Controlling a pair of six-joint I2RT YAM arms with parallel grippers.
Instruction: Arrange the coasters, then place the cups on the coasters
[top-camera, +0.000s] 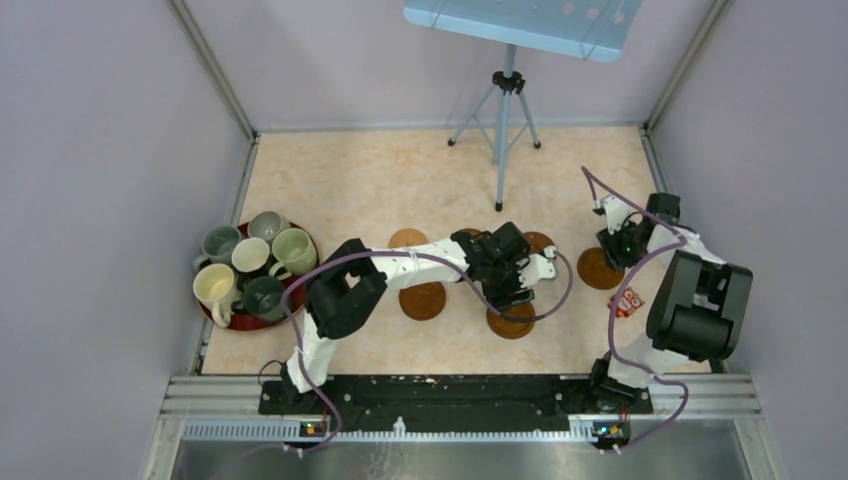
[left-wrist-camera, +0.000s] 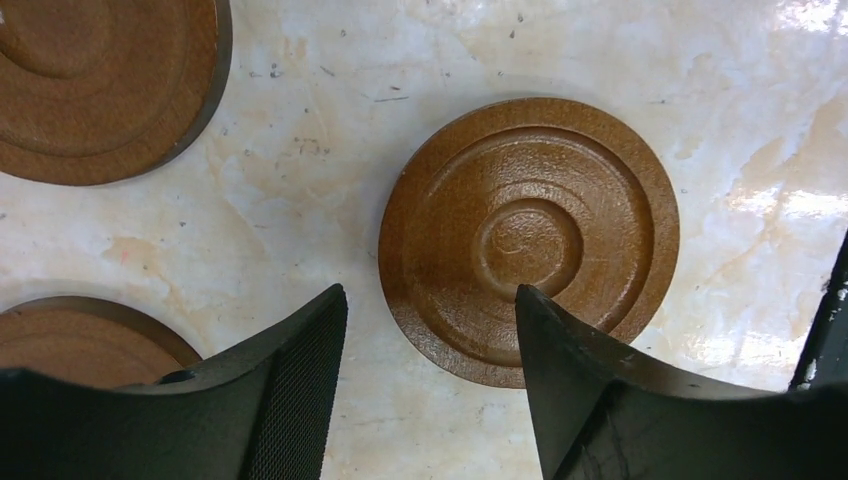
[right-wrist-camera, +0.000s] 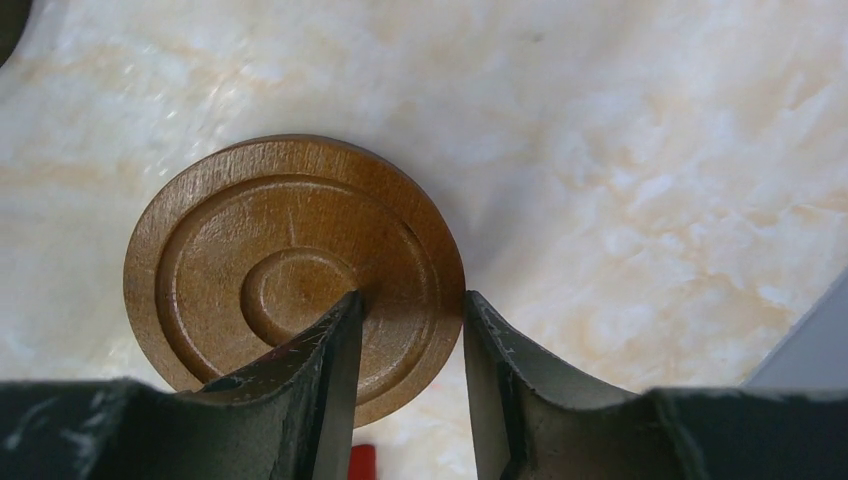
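Several brown coasters lie flat on the table; one (top-camera: 422, 300) sits mid-table and one (top-camera: 408, 238) lies behind it. My left gripper (top-camera: 517, 296) hovers open over another coaster (left-wrist-camera: 528, 240); its rim falls between the jaws, with the right finger (left-wrist-camera: 560, 370) above the disc and the left finger (left-wrist-camera: 300, 380) over bare table. My right gripper (right-wrist-camera: 413, 295) is shut on the edge of a coaster (right-wrist-camera: 260, 270), which also shows as the right-hand coaster (top-camera: 598, 268) in the top view. Several cups (top-camera: 295, 250) stand crowded at the far left.
The cups sit on a dark red round tray (top-camera: 245, 322) near the left wall. A tripod (top-camera: 505, 110) holding a blue board stands at the back. A small red packet (top-camera: 627, 300) lies beside the right arm. Two more coasters (left-wrist-camera: 100, 80) (left-wrist-camera: 80, 340) lie left of my left gripper.
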